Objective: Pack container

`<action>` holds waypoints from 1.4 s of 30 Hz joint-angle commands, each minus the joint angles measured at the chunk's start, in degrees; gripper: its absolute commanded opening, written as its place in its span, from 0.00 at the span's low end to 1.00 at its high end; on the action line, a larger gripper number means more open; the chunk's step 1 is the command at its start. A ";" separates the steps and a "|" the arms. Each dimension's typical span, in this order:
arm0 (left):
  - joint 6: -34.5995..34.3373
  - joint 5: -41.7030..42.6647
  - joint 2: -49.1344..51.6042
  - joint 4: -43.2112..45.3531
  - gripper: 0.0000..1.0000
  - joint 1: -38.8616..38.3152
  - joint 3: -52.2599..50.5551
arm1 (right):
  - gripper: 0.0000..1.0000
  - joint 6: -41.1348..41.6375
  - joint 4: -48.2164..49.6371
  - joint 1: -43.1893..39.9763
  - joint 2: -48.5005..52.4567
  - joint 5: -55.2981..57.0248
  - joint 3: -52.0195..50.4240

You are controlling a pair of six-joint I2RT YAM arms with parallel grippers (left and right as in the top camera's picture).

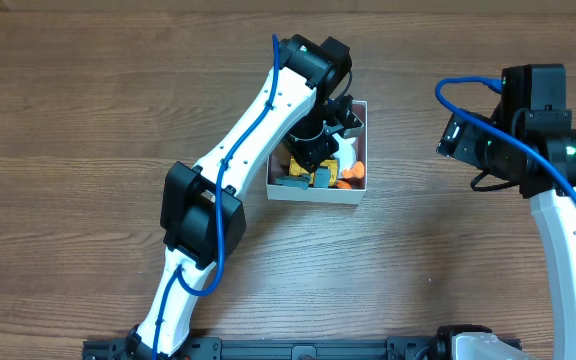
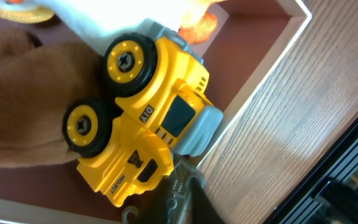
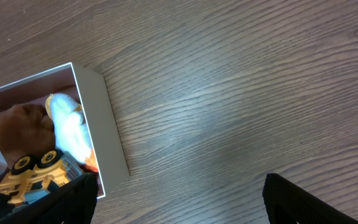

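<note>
Over the container (image 1: 313, 193), left fingers (image 2: 185, 194) hover beside the yellow truck (image 2: 148, 118), grip unclear; right fingers (image 3: 316, 200), well aside, gape open.

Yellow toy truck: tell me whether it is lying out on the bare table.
No, the yellow toy truck lies inside the container, next to a brown plush toy.

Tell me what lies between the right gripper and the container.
Nothing but bare table between right gripper and container, as the overhead view shows.
</note>
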 commanded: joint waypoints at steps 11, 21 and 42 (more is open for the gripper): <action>0.13 1.36 -0.68 16.57 0.04 -0.74 -13.38 | 0.87 -0.24 -0.48 -0.33 -0.24 0.35 0.02; -2.16 1.22 -0.70 22.12 0.09 -0.81 -19.34 | 0.87 -0.24 -0.50 -0.33 -0.24 0.35 0.02; -17.68 -6.12 -7.43 -2.51 0.04 0.42 11.17 | 0.87 -0.48 -1.36 -0.33 -0.24 0.33 0.02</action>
